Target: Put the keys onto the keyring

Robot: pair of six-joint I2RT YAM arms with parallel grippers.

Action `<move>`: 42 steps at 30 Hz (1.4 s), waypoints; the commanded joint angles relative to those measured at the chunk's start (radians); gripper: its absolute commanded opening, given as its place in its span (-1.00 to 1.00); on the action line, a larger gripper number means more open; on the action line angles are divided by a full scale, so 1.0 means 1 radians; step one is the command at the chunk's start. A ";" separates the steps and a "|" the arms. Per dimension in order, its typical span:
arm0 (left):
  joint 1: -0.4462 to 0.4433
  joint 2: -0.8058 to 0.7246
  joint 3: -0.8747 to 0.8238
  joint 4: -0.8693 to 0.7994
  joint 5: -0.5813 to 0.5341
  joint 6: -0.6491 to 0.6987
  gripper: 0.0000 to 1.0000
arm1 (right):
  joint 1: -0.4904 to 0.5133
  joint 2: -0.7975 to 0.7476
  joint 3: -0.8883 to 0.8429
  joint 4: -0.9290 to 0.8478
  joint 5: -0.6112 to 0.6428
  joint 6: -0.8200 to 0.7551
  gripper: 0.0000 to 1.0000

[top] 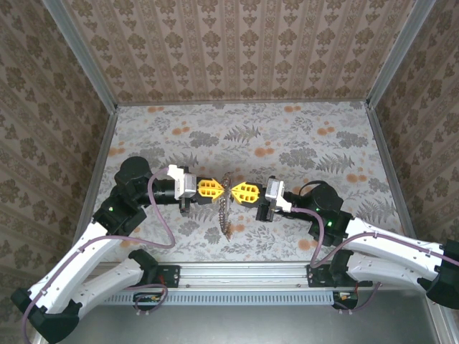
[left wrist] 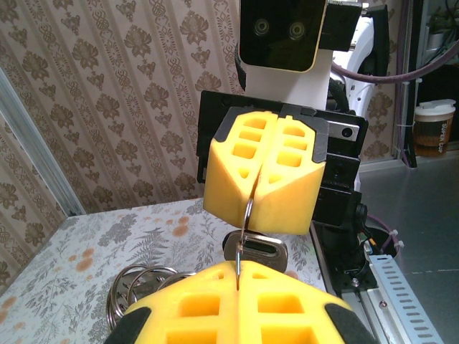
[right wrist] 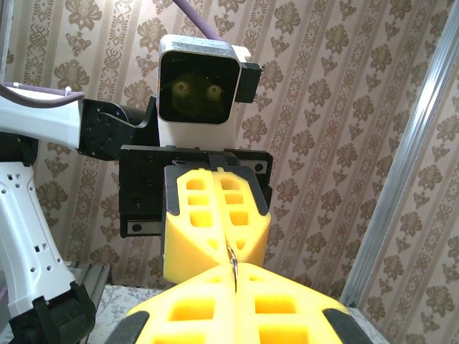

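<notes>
No brand or wording can be read anywhere you look. The lidded cup (left wrist: 434, 129) at 2 o'clock in the left wrist view carries a pale band, but any print on it is too small to make out.

Your count runs like this: two arms, two claws, two yellow fingers (top: 208, 188) on each, and one keyring. From above, your left gripper (top: 219, 189) reaches in from 9 o'clock and your right gripper (top: 235, 191) from 3 o'clock. Their tips nearly meet over the middle of the floral table (top: 301, 143). Both claws are pressed together on the keyring (top: 226, 208), which dangles between them toward 6 o'clock as a thin chain-like strand.

In the left wrist view the right gripper faces you at 12 o'clock with its fingers closed. A thin wire arc of the keyring comes out of their seam and runs down into the closed seam of the left gripper at 6 o'clock. One dark key (left wrist: 278, 251) hangs just below that arc (you can count only this one; from overhead the keys are too small to tell apart). At 7 o'clock a bunch of grey metal loops (left wrist: 136, 287) sits low near the table, and you cannot tell whether they touch it.

The right wrist view shows the same pinch from the other side, with the wire nipped between the left gripper at centre and the right gripper at 6 o'clock.
</notes>
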 commanded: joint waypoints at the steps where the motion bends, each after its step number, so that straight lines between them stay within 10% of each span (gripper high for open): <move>1: -0.004 -0.015 0.003 0.056 0.032 -0.015 -1.00 | 0.005 0.007 0.019 0.011 -0.003 -0.001 -1.00; 42: -0.006 -0.019 0.004 0.053 0.032 -0.011 -1.00 | 0.006 -0.007 0.019 0.020 0.001 -0.012 -1.00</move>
